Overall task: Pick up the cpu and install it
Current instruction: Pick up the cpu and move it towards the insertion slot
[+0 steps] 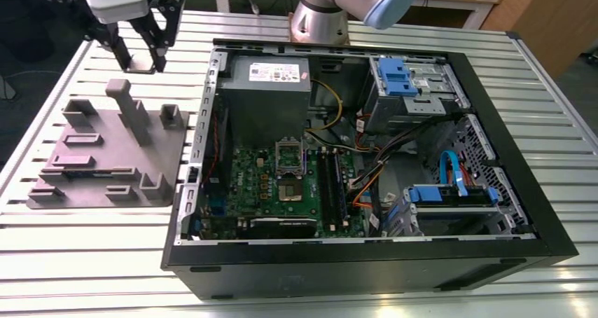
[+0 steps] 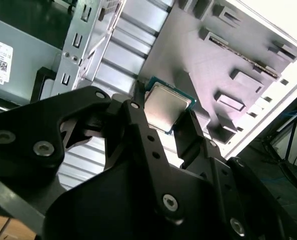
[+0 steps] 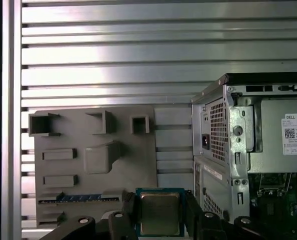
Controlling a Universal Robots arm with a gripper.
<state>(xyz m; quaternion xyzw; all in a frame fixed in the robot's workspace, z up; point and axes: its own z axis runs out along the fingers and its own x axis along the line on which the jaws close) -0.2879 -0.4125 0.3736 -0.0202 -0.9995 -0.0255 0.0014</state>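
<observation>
The small flat square chip (image 3: 160, 212) has a silvery-grey metal top and a thin blue-green rim. It does not lie on any surface: the black gripper (image 3: 160, 209) clamps it by two opposite edges. In both wrist views its metal face is turned toward the camera and looks clean.

Satin metal cpu (image 3: 160, 214) top, matt black pincer (image 2: 166, 109), matt grey plastic fixture (image 3: 138, 167), shiny ribbed metal table (image 3: 138, 55).

in both wrist views black fingers (image 3: 193, 215) (image 2: 191, 134) hide two edges of the cpu (image 3: 161, 214) (image 2: 164, 106), and in the exterior view the arm (image 1: 327, 10) is cut off at the top and what the gripper (image 1: 140, 67) holds is too small to tell.
</observation>
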